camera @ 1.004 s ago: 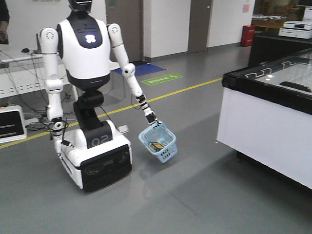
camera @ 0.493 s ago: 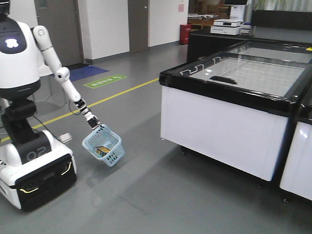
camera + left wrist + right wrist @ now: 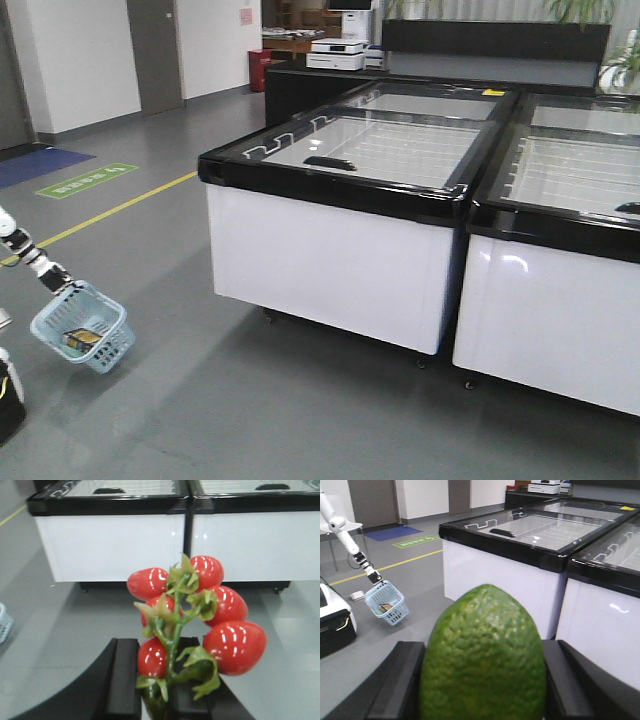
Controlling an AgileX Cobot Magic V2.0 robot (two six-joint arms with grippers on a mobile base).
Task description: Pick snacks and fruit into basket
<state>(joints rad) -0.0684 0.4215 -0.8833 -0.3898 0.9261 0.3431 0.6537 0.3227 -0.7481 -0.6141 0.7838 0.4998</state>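
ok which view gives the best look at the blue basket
The exterior front view: the light blue basket hangs whole and tilted, something yellow inside. The right wrist view shows it smaller, far left. The left wrist view catches only a sliver at its left edge.

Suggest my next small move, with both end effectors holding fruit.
Probably keep turning right, away from the light blue basket, low on the left. The green fruit and the tomato cluster are gripped, but the basket hangs tilted from another robot's arm, well away from both.

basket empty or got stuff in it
Not empty: the basket, hanging tilted from another robot's arm, shows something yellow and dark inside; what it is, cannot tell.
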